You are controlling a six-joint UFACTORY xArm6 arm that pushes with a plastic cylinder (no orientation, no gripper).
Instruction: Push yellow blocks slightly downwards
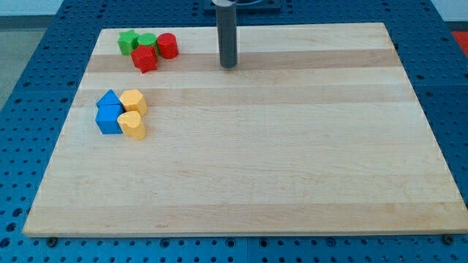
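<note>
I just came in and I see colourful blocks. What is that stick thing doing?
A robot arm is pushing blocks around a wooden board with a dark rod. My tip sits near the view's top, touching nothing. The two yellow blocks it should nudge downwards lie far to the view's left, beside two blue blocks. Red and green blocks cluster at the top left.

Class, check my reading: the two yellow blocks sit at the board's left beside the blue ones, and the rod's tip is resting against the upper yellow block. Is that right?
Not quite. The camera view shows my tip near the board's top edge, well apart from the upper yellow block and touching nothing. The lower yellow block and both blue blocks do sit at the left.
</note>
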